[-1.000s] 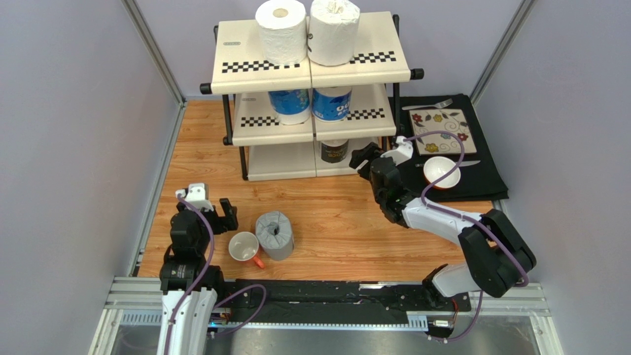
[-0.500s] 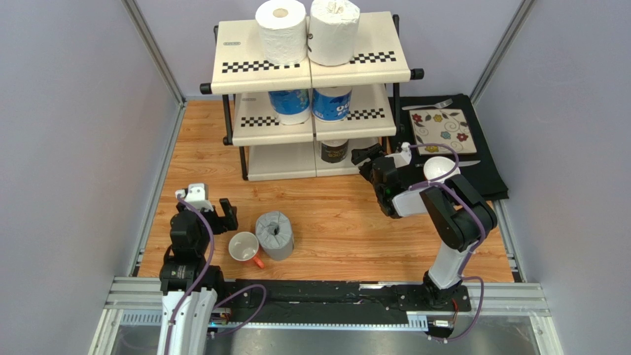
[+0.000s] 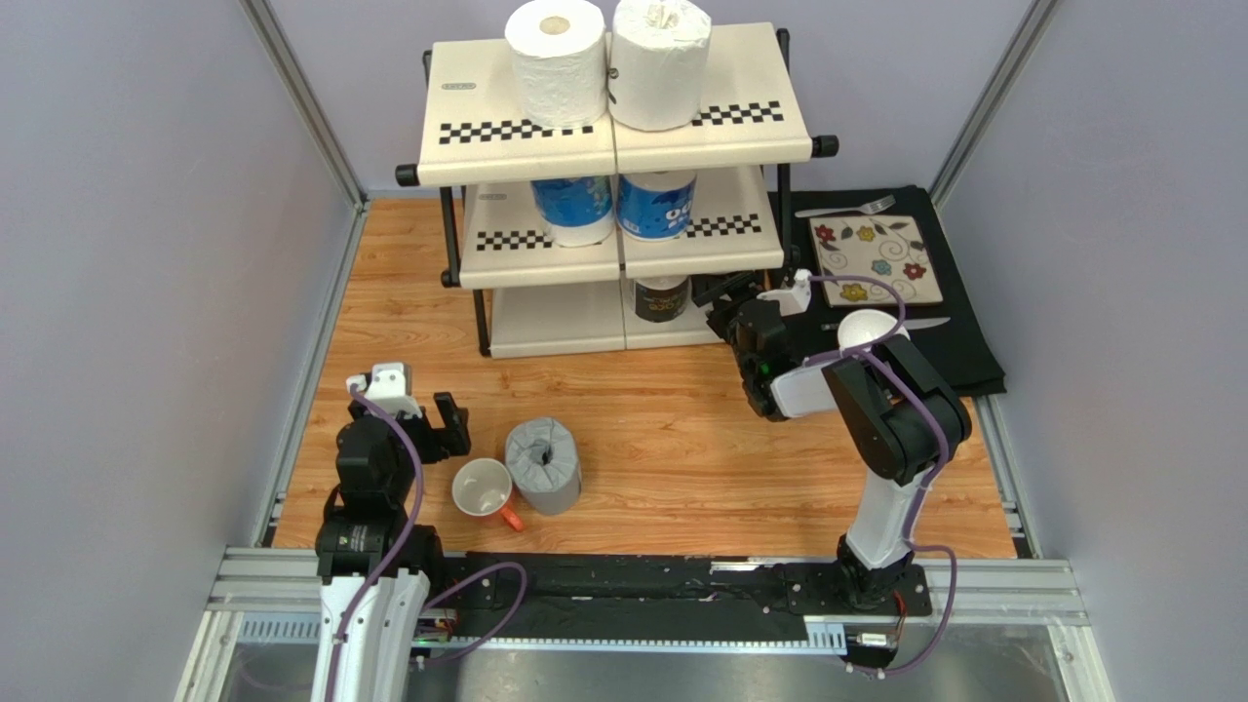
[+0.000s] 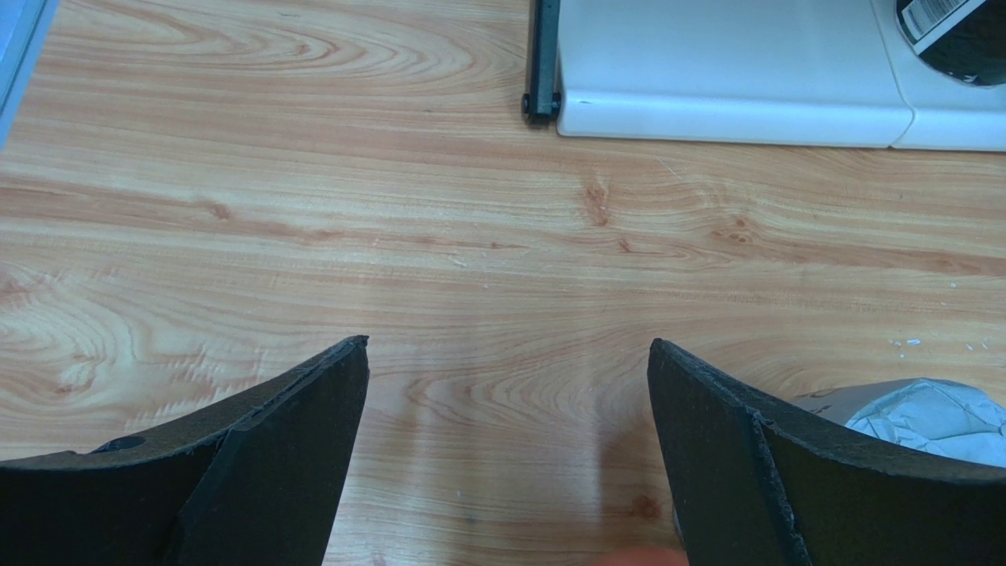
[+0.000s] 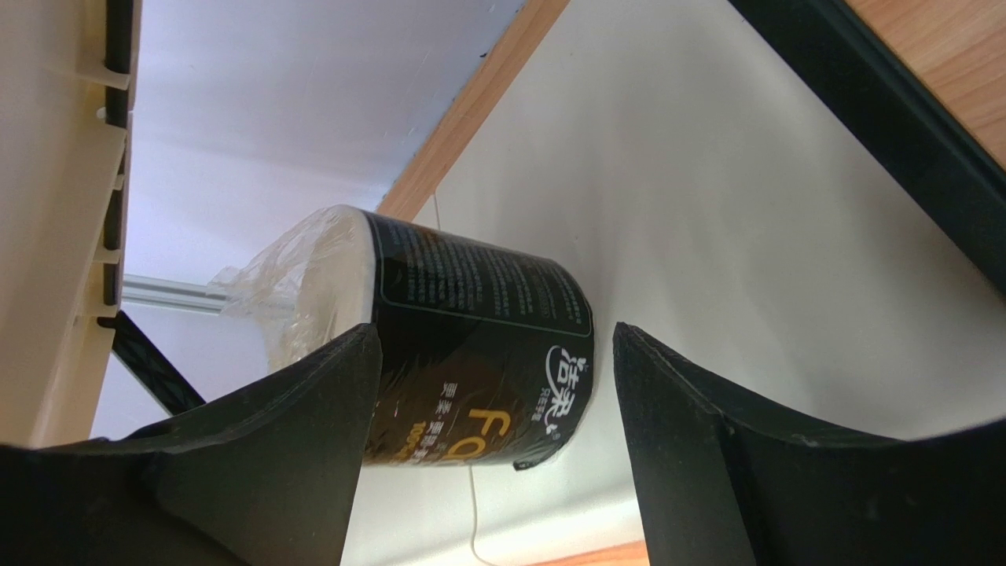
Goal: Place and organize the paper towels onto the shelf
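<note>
The shelf [image 3: 484,129] stands at the back with two white paper towels [image 3: 557,62] on top and two blue-printed ones [image 3: 574,205] on the middle tier. A dark-wrapped roll [image 3: 661,299] stands on the bottom tier. My right gripper [image 3: 721,310] is open at that tier's right end. In the right wrist view its fingers flank the dark roll [image 5: 472,318], with a gap on the right side. A grey roll [image 3: 544,464] stands on the table. My left gripper [image 3: 418,413] is open over bare wood left of it, and the grey roll [image 4: 933,415] shows at that view's lower right.
A white mug with an orange handle [image 3: 482,489] lies against the grey roll's left side. A black mat [image 3: 967,344] right of the shelf carries a floral tile [image 3: 876,258], a white bowl [image 3: 867,334] and a fork [image 3: 847,206]. Grey walls close both sides.
The right arm's elbow swung from far right in to stand behind the gripper, which stayed at the bottom tier and widened its jaws a little. The left arm has not moved.
</note>
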Robot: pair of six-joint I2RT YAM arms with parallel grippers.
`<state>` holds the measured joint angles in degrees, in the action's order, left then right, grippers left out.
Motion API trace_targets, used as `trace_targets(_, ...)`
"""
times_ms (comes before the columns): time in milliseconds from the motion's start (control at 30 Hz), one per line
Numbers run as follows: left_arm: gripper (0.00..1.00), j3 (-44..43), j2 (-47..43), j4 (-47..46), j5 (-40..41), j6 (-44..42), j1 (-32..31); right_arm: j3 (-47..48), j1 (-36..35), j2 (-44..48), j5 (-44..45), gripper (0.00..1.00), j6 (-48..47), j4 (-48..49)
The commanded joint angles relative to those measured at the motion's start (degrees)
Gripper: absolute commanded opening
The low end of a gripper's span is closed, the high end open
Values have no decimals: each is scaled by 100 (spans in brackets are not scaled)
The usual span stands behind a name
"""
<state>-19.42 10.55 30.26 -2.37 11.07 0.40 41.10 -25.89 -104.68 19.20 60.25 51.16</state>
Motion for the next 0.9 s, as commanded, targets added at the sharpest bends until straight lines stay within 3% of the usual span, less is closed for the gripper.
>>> trace_targets(0, 96, 35, -53, -134, 35, -44, -14, 389, 49, -245, 5, 75, 92, 386)
trace_targets(500, 96, 26, -53, -143, 44, -44, -163, 636, -4, -465, -338, 75, 57, 369)
trace_targets(867, 96, 44, -53, -134, 44, -44, -163, 460, -13, -728, -681, 75, 224, 1150)
